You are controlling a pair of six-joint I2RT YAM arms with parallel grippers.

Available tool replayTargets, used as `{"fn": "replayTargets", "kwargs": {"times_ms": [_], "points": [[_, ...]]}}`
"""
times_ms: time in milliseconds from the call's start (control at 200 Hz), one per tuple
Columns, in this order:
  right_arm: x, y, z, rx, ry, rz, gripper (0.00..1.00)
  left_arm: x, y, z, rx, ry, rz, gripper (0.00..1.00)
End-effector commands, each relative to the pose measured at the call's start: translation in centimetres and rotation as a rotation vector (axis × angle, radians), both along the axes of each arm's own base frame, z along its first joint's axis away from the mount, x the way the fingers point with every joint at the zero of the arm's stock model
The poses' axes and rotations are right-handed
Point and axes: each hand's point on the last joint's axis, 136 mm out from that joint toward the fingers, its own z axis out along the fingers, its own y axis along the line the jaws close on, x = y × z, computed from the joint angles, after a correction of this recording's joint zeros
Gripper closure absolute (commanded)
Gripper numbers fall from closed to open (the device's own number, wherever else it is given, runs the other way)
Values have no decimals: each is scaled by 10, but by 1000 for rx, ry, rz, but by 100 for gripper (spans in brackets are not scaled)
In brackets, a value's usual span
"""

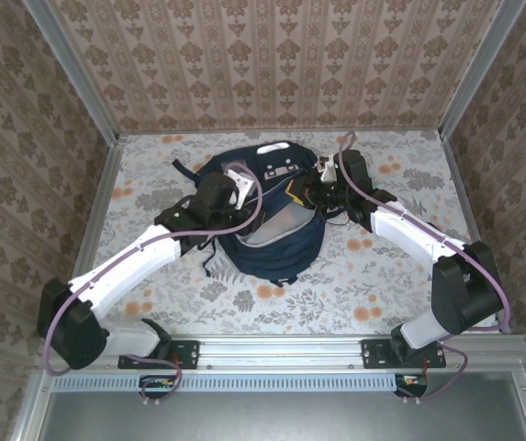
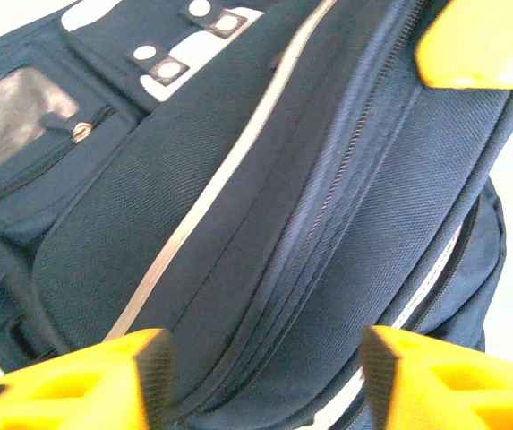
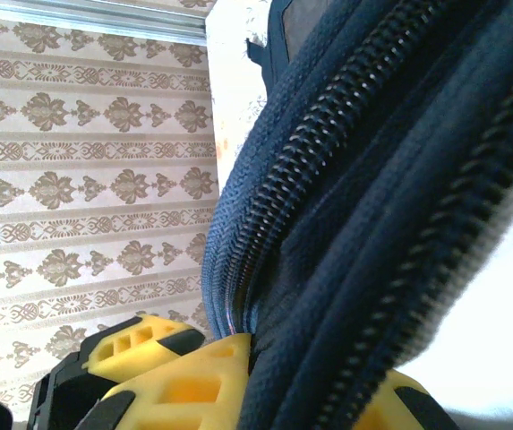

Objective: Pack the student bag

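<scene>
Navy fabric: the bag point(image 1: 276, 255) lies flat in the middle of the table point(image 1: 382, 285).

Top view. Straps trail off the bag's near-left side. Both arms reach in: left arm point(image 1: 134, 259) onto the bag's left flank, right arm point(image 1: 419, 237) onto its upper right edge. The main mouth gapes and pale grey lining point(image 1: 272, 228) shows inside. I cannot make out any contents.

Left wrist view. The left gripper point(image 2: 265, 381) is spread, with its yellow fingers point(image 2: 77, 381) well apart and grasping nothing. A navy panel with a pale stripe point(image 2: 211, 193) runs beneath the gap. I cannot tell whether the tips touch cloth. The front pocket point(image 2: 23, 121) sits further off, zipped. A yellow piece point(image 2: 480, 40) shows at the top right corner. It is probably the other gripper's finger, but I am not certain.

Right wrist view. The right gripper point(image 3: 278, 381) is clenched on the bag's rim, with a fold of navy cloth pinched between its fingers. The zip point(image 3: 328, 143) runs up and away from the grip, its teeth unjoined there. Wallpaper point(image 3: 86, 134) is behind.

Progress, my reading. The bag is opened and its rim is pinched by the right side, so access is done. Whether anything is packed is not shown. Closing the zip is clearly left. Filling may be left too. The left side is free to spread the mouth or tuck things in.
</scene>
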Motion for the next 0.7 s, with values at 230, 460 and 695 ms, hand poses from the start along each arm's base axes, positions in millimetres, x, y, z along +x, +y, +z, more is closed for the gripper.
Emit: {"fn": "replayTargets", "kwargs": {"times_ms": [230,460,695], "points": [[-7,7,37,50,-125,85,94,16,-29,-2,-98,92,-235,47],[-12,5,33,18,-133,103,87,25,-35,-7,-74,95,-255,73],[-27,-57,5,-343,-145,-7,27,49,-7,-4,14,-5,-74,95]]}}
